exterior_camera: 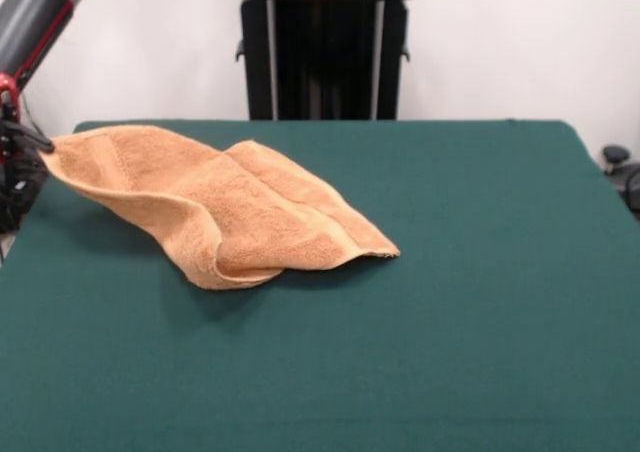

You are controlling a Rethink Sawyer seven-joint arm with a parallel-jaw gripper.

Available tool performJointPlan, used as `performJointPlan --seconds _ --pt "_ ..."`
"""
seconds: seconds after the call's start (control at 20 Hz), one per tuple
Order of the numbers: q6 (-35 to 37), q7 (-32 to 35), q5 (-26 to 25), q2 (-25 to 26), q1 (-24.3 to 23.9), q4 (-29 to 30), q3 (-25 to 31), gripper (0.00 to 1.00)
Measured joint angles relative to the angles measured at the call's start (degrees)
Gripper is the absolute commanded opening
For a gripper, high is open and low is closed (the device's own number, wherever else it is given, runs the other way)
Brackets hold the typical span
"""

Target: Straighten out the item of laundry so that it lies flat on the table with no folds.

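The orange-tan towel (230, 207) lies crumpled on the dark green table (450, 302), left of centre. Its right part rests on the table with a fold doubled over itself. Its left corner is raised off the cloth and stretched out to the table's left edge. My gripper (32, 150) is at the picture's left edge, shut on that raised corner. Only part of the gripper shows, and the arm (30, 17) comes down from the top left. No white label shows.
The robot's black pedestal (325, 47) stands behind the table's far edge at the centre. A dark object (622, 172) sits beyond the table's right edge. A white wall is behind.
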Motion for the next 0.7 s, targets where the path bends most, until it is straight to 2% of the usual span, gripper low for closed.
performJointPlan --seconds 0.7 --pt "4.8 -4.0 0.9 0.5 -0.1 -5.9 -0.4 0.0"
